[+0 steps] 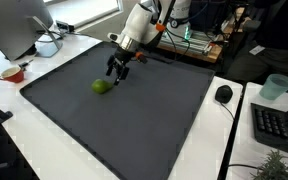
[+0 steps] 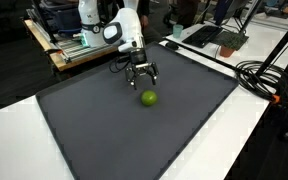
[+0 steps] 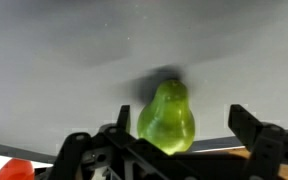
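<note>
Dark mat (green pear atop)

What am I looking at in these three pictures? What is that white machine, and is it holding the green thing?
The white machine is a robot arm with a gripper at its end. Two pictures come from cameras standing outside the robot, viewing the scene from different places. The third comes from a camera on the wrist, looking past the fingers. On the dark mat lies a green pear. The gripper hangs close by it, fingers spread open, holding nothing. A computer mouse sits off the mat.
</note>
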You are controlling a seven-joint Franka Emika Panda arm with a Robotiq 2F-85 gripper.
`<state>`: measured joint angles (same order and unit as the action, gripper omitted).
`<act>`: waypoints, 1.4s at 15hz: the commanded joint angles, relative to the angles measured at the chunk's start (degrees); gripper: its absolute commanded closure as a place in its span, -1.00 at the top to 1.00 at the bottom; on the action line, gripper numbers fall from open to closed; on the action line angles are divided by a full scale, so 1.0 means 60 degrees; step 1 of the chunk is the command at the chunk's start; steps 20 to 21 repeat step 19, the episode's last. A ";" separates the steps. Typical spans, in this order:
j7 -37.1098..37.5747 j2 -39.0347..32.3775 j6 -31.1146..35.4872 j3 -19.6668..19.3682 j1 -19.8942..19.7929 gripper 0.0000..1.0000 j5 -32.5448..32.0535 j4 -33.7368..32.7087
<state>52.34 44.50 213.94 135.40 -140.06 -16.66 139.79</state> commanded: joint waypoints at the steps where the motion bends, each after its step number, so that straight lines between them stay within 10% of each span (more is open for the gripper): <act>1: 0.0103 -0.2362 0.0081 -0.0744 0.0006 1.00 -0.2033 0.1670; 9: 0.0815 -0.5130 0.1736 -0.2783 0.0002 1.00 -0.7631 0.2870; 21: 0.0597 -0.5109 0.1558 -0.2708 0.0012 1.00 -0.7308 0.2857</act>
